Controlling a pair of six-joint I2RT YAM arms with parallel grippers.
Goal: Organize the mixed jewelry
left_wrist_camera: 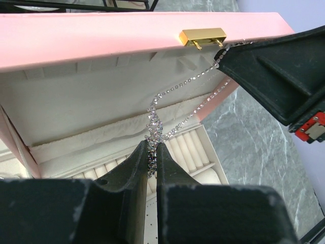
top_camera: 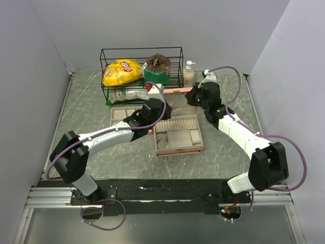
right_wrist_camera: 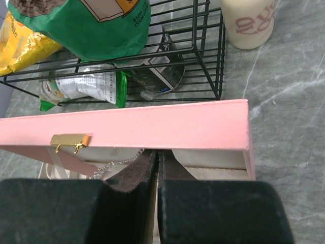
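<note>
**Item:** silver chain [left_wrist_camera: 154,124] — fine sparkling links in two strands, with a bunched knot of links near the lower end.

**Location:** in the air over the open pink box [top_camera: 179,151], in front of the lid's pale inner face, strung between the two grippers.

**Hold:**
- Left gripper [left_wrist_camera: 151,148]: fingers narrowed right down on the bunched end.
- Right gripper [right_wrist_camera: 156,156]: fingers pressed together, with the far end of the chain running to their tips. It is judged pinched there, though the contact itself is hidden.

**Handling (judged):**
- Very light, wholly limp and slippery against hard fingers.
- Quick to tangle or snag, and fine enough to part under a sharp pull.
- Best taken at a clump of links rather than a single strand, with little tension between the two holds.

**Edges:**
- The gold clasp [left_wrist_camera: 203,36] on the lid rim sits just above the strands, a likely catch point.
- The ring rolls [left_wrist_camera: 189,145] lie beneath the strands.

**Room:**
- The lid stands near the wire basket [top_camera: 142,49], with the soap bottle [top_camera: 189,76] just beside the basket, so space is tight on the far side.
- The beige tray [top_camera: 114,114] sits just left of the box, partly under the left arm.
- Bare bench [top_camera: 101,152] shows on the near side, where there is more freedom to move.
</note>
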